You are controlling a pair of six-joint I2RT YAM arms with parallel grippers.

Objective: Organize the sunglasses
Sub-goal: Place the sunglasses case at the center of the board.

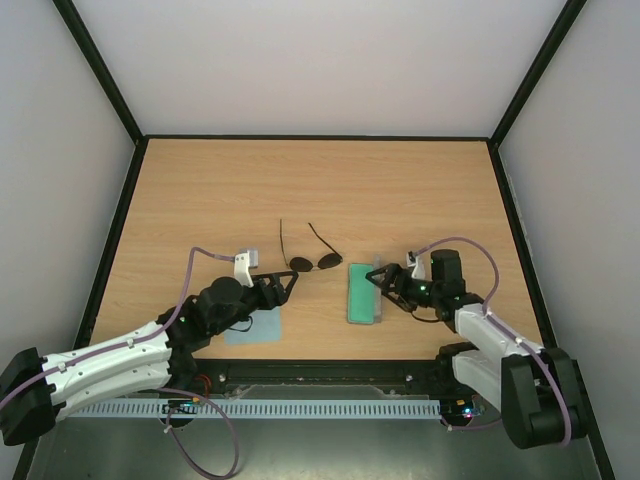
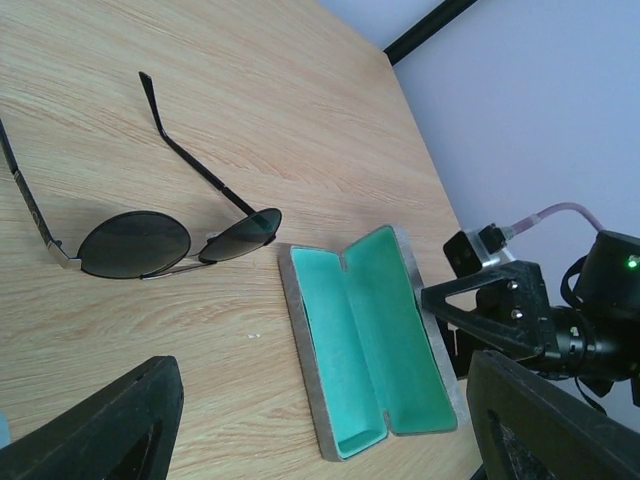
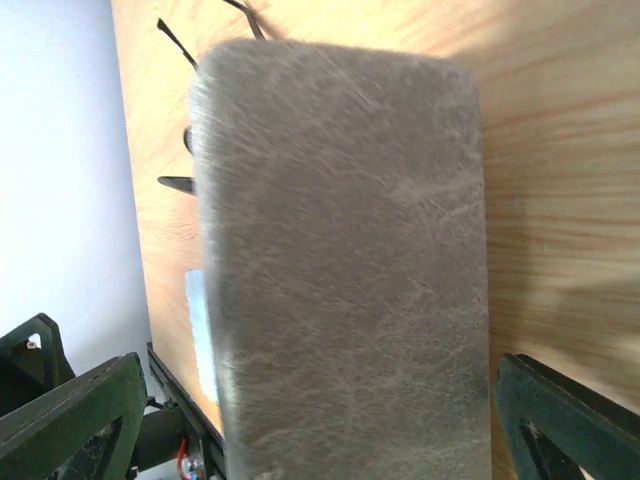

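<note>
With the case (image 2: 370, 340) lying open in front of the wide-spread right claw (image 1: 377, 278), the sunglasses (image 2: 135, 243) are lying unfolded just ahead of the wide-open left claw (image 1: 287, 284), which is probably lining up for a careful pinch on their thin frame.

Sunglasses (image 2: 135, 243) on wood table (image 2: 300, 120), just beside open teal-lined case (image 2: 370, 340)

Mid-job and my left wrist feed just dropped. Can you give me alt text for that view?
Sunglasses with round dark lenses lie on the wooden table, arms unfolded, close beside an open case with a green lining. The right hand sits at the case's other side.
</note>
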